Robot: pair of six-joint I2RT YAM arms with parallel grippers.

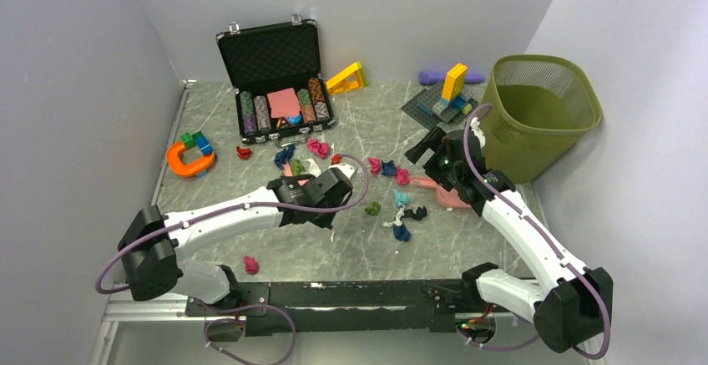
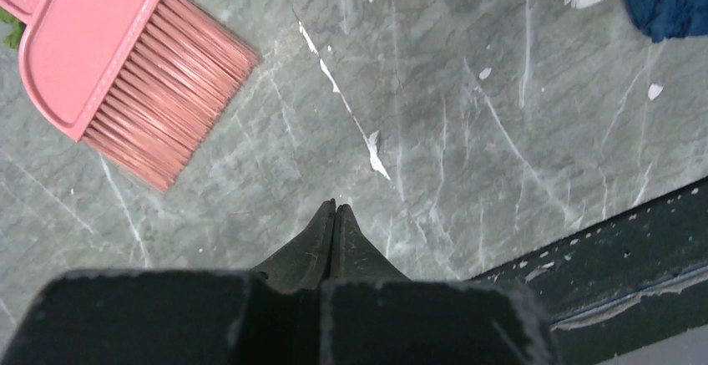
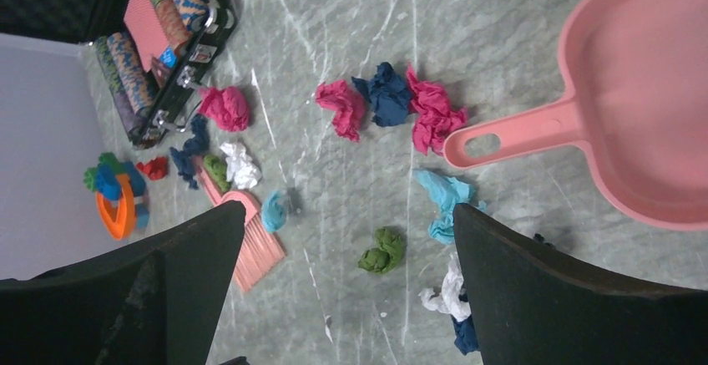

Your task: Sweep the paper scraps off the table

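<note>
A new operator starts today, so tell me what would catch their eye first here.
Bright paper scraps in magenta, blue, teal and green litter the middle of the grey table. A pink dustpan lies beside them by the open right gripper. At the far right stands a green mesh basket; at the back an open black case of poker chips.

Crumpled paper scraps [image 3: 386, 93] on smooth marbled table [image 3: 351, 14].
</note>
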